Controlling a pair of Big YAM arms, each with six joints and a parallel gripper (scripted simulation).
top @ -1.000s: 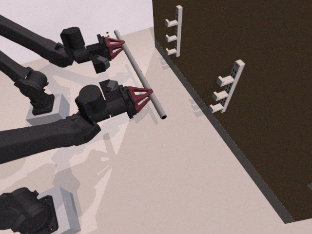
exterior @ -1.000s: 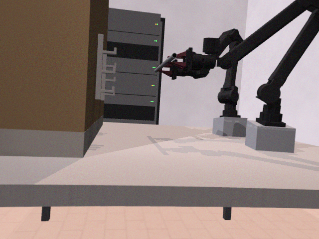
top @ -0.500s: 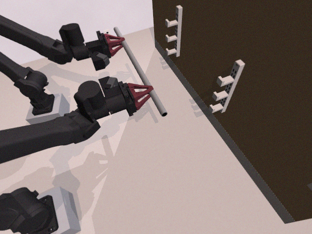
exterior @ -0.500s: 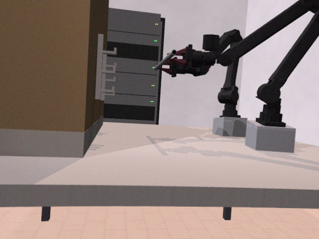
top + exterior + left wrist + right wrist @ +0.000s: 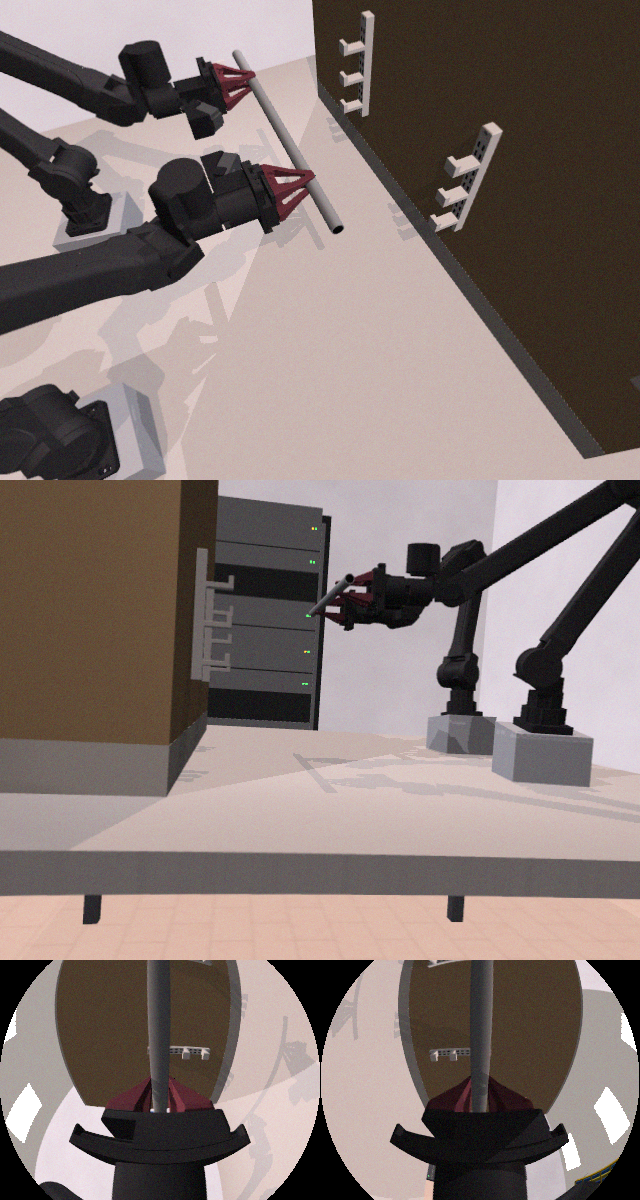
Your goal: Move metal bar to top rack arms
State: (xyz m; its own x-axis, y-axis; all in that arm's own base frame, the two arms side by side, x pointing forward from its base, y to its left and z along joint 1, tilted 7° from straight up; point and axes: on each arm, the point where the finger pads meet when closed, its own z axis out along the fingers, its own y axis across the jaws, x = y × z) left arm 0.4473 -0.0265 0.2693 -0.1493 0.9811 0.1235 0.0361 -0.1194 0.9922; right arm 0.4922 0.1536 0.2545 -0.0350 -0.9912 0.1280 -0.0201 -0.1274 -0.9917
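The left pincer (image 5: 253, 75) (image 5: 319, 611) (image 5: 160, 1079) (image 5: 479, 966), upper in the top view, and the right pincer (image 5: 312, 176) (image 5: 338, 589) (image 5: 479, 1080), near its middle, are both closed on the metal bar (image 5: 279, 125) (image 5: 330, 595) (image 5: 159, 1025) (image 5: 481, 1025). The bar hangs above the surface (image 5: 372, 330) (image 5: 320, 872), apart from the wall rack (image 5: 368, 67) (image 5: 199, 619) at upper right; in the exterior view, that rack stands left of centre.

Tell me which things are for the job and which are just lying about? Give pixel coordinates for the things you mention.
For the job:
- metal bar (image 5: 279, 126) (image 5: 326, 599) (image 5: 159, 1020) (image 5: 481, 1020)
- wall rack (image 5: 368, 51) (image 5: 199, 614) (image 5: 186, 1053) (image 5: 453, 1055)
- left gripper (image 5: 253, 75) (image 5: 338, 591) (image 5: 160, 1080) and right gripper (image 5: 312, 176) (image 5: 319, 610) (image 5: 479, 1080), both holding the bar

Not for the job:
- grey cabinet (image 5: 266, 614) with little lights
- yellow-and-blue thing (image 5: 597, 1172), too cut off to name
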